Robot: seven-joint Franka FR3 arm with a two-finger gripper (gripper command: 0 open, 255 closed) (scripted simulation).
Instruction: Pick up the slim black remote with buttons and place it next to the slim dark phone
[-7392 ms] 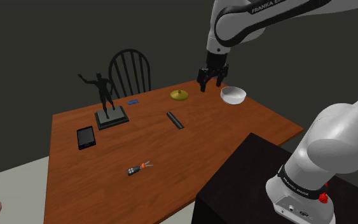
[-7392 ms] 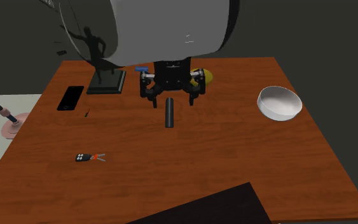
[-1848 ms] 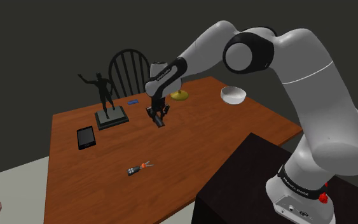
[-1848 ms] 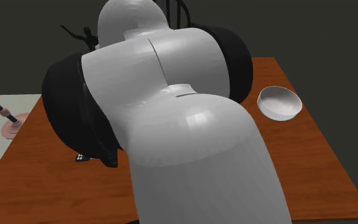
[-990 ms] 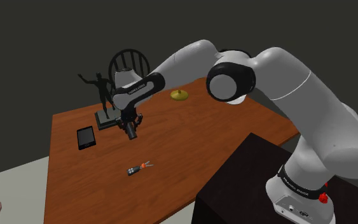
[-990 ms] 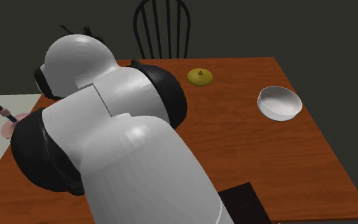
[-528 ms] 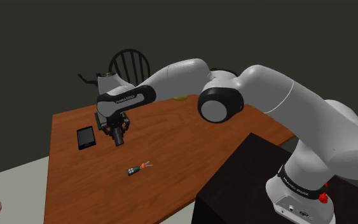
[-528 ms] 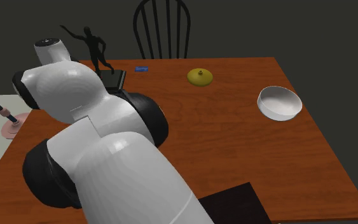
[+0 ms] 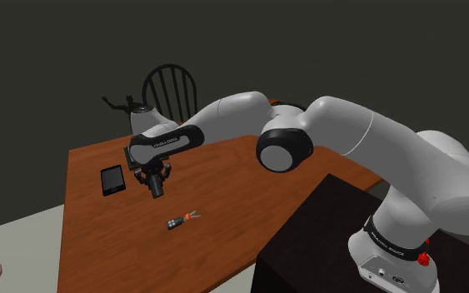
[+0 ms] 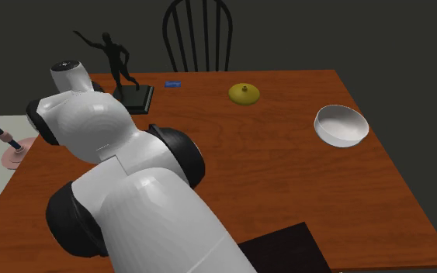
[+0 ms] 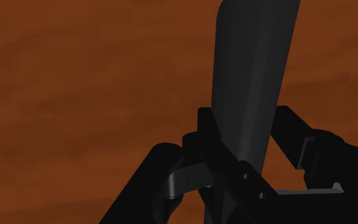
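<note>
My black gripper [image 9: 154, 176] is shut on the slim black remote [image 9: 157, 191], which hangs a little above the brown table [image 9: 224, 216]. In the wrist view the dark remote [image 11: 254, 83] runs out between the fingers [image 11: 298, 137] that clasp it, with bare table under it. The slim dark phone [image 9: 112, 180] lies flat just to the shoulder view's left of the gripper, close to the held remote. In the second exterior view the white arm [image 10: 123, 178] hides both the phone and the gripper.
A small key fob [image 9: 179, 221] lies nearer the front of the table. A dark statue [image 10: 116, 58] on a base, a blue bit [image 10: 172, 83], a yellow lid [image 10: 244, 93] and a white bowl [image 10: 341, 126] stand toward the back and right. A chair [image 10: 201, 35] stands behind the table.
The arm has carried the remote toward the front of the table and slightly lower. The fingers have stayed shut on it.
</note>
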